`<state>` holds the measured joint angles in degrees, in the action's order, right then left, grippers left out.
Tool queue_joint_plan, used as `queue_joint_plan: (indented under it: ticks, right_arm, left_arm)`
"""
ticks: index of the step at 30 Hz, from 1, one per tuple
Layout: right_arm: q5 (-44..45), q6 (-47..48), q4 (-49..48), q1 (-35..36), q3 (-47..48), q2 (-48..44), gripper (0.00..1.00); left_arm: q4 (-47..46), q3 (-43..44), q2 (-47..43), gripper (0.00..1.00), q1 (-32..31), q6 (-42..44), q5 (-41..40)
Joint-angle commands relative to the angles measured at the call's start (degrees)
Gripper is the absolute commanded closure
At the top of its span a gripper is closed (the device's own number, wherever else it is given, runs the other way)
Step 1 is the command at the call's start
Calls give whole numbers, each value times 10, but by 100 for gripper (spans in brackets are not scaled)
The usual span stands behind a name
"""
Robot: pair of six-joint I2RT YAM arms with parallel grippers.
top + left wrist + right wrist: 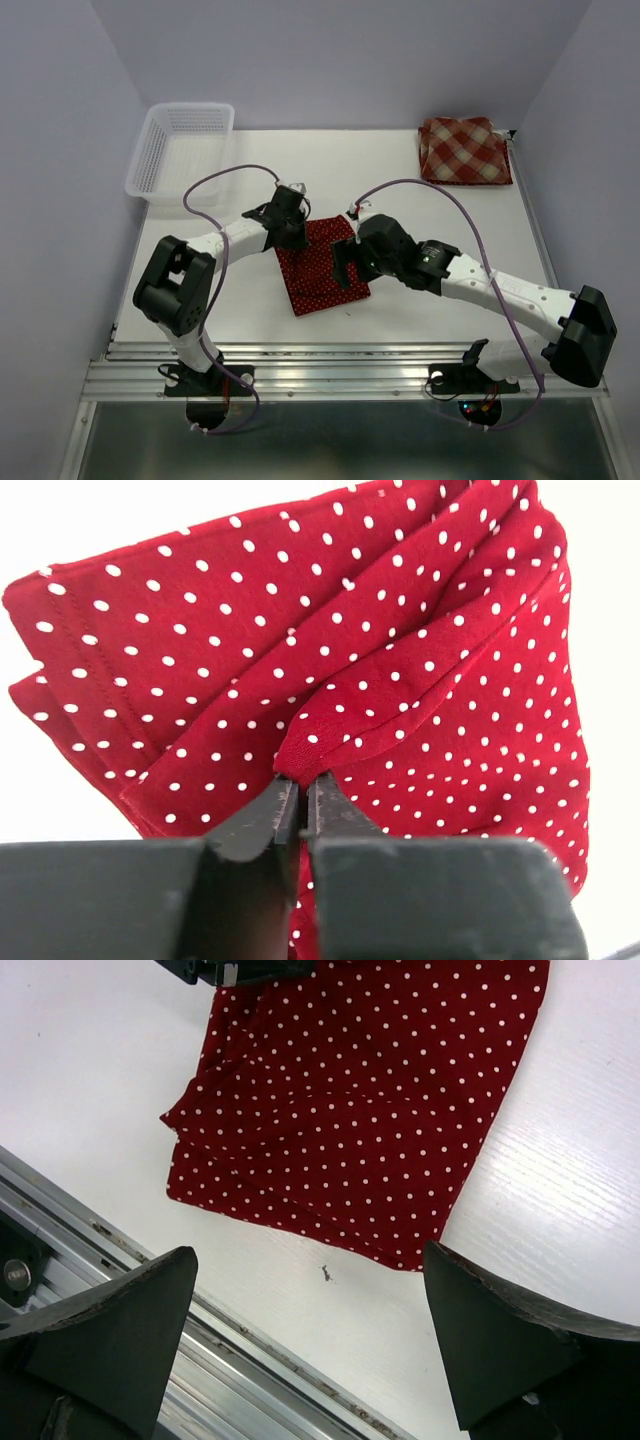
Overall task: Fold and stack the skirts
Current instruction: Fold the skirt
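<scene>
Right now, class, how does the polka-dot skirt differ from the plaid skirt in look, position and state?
The polka-dot skirt is dark red with white dots; the plaid skirt is a red-and-tan check. The polka-dot skirt lies at the middle of the table; the plaid skirt sits at its far right corner. The left gripper pinches a fold of the polka-dot skirt; nothing touches the plaid skirt. Both are folded cloth on that table.

We have open table (400, 320) near middle and far middle; basket (180, 150) blocks far left, plaid skirt (465, 150) far right, left arm (225, 240) and right arm (500, 285) crowd the polka-dot skirt (320, 275)
</scene>
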<state>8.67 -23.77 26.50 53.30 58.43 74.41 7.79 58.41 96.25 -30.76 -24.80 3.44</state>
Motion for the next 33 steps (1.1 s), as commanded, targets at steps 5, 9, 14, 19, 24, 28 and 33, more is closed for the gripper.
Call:
queue_joint_plan:
  ticks: [5, 9, 14, 19, 24, 28, 33]
  right_arm:
    - [-25, 8, -6, 4, 2, -6, 0]
    - [-49, 10, -19, 4, -5, 15, 0]
    - [-59, 18, -26, 4, -2, 40, 0]
    - [-52, 20, -33, 4, 3, 64, 0]
    - [-47, 21, -36, 4, 9, 83, 0]
    - [-48, 21, -40, 4, 18, 88, 0]
    - [-60, 22, -58, 4, 35, 88, 0]
  left_arm:
    - [31, 31, -75, 98, -2, -2, -53]
    - [60, 43, -92, 97, -2, -1, -49]
    - [96, 53, -45, 95, 9, -17, -85]
    - [113, 48, 1, 97, 18, -50, -122]
    - [125, 62, 46, 65, 22, -62, -160]
    - [144, 87, 48, 58, 23, -61, -137]
    - [165, 108, -7, 13, 24, -62, -148]
